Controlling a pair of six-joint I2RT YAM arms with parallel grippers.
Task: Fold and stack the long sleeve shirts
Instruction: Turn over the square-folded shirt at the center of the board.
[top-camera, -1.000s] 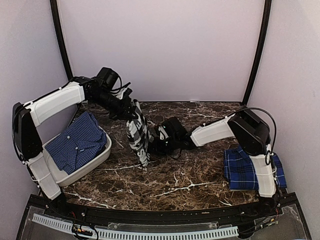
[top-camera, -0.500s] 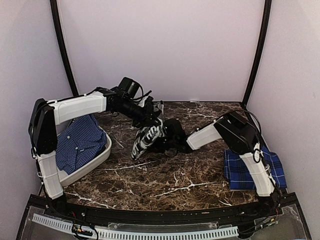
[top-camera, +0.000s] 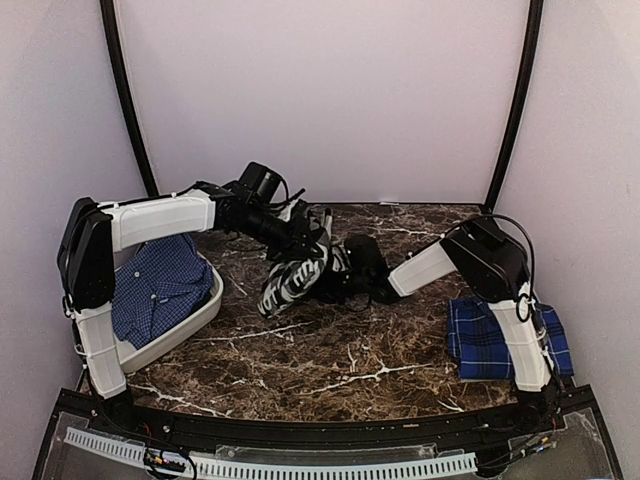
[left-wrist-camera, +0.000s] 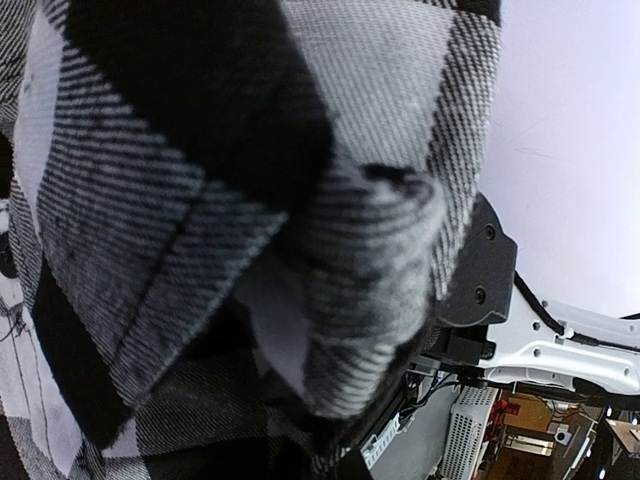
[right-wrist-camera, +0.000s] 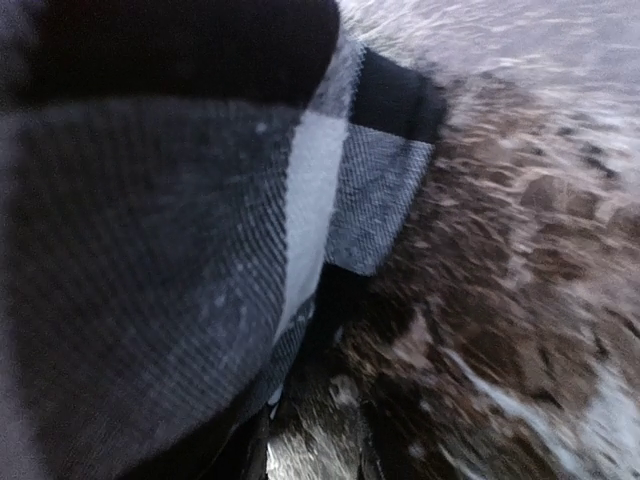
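Observation:
The black-and-white checked shirt (top-camera: 290, 280) hangs bunched between my two grippers above the middle of the marble table (top-camera: 330, 360). My left gripper (top-camera: 315, 245) is shut on its upper part. The cloth fills the left wrist view (left-wrist-camera: 250, 200) and hides the fingers. My right gripper (top-camera: 337, 278) is partly open and empty beside the shirt, low over the table. Bare marble shows between its fingertips in the right wrist view. The dark blue plaid shirt (top-camera: 160, 285) with white buttons lies loose in the white basket (top-camera: 190, 325) at the left.
A folded bright blue plaid cloth (top-camera: 480, 340) lies at the right edge, under the right arm's base link. The basket stands at the table's left. Pale walls close in the back and sides. Marble surface (right-wrist-camera: 520, 250) shows beside the cloth.
My left gripper moved a little right and down, carrying the checked shirt. The shirt went from hanging long to bunched low. My right gripper shifted slightly right.

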